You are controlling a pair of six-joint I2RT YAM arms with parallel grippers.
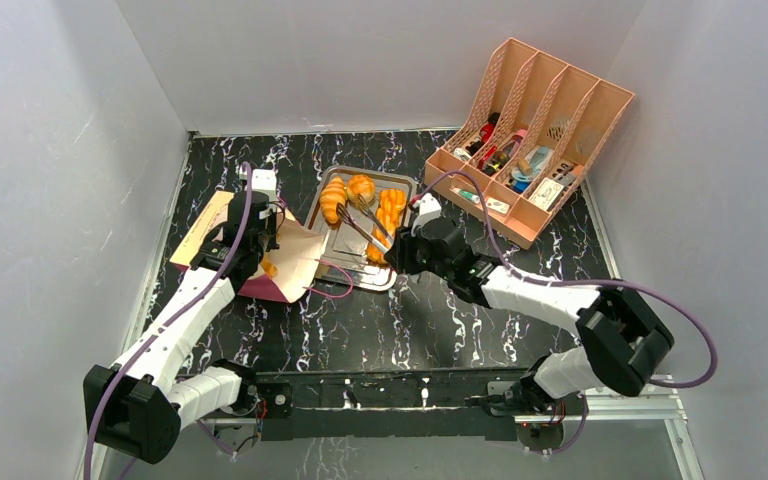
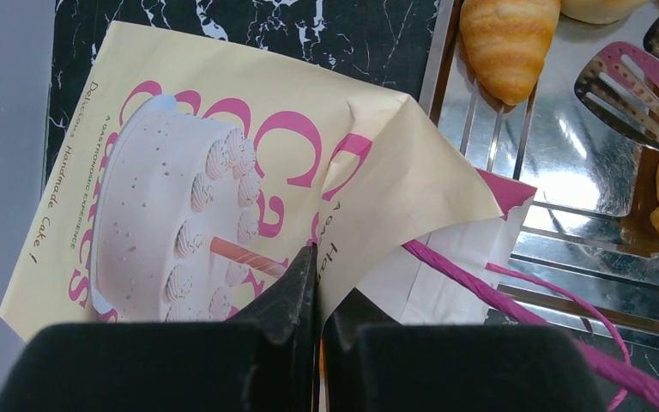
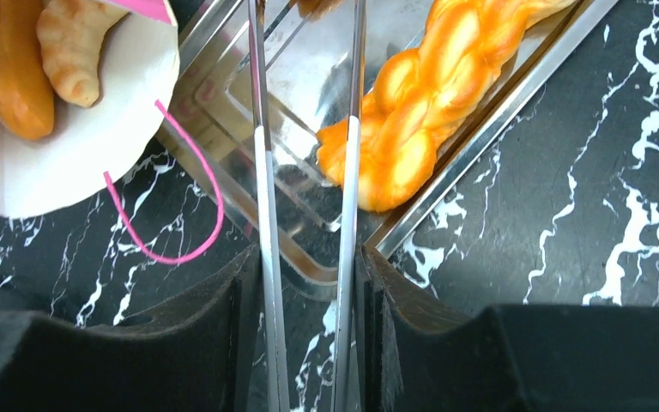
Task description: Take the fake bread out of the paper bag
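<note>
The paper bag (image 1: 210, 222) lies on its side left of the steel tray (image 1: 358, 268), mouth toward the tray. My left gripper (image 1: 258, 248) is shut on the bag's upper mouth edge (image 2: 352, 232). A croissant (image 1: 333, 200), a roll (image 1: 361, 187) and a braided loaf (image 1: 390, 215) lie in the tray. Two more breads (image 3: 4, 69) (image 3: 73, 43) show inside the bag mouth (image 3: 86, 146). My right gripper (image 3: 307, 275) is shut on metal tongs (image 3: 262, 172), whose slotted heads (image 2: 635, 90) hang apart over the tray, beside the braided loaf (image 3: 420, 103).
A peach file rack (image 1: 530, 130) with small items stands at the back right. The bag's pink cord handle (image 3: 180, 206) trails over the black marble tabletop by the tray's near edge. Grey walls close in the left, back and right.
</note>
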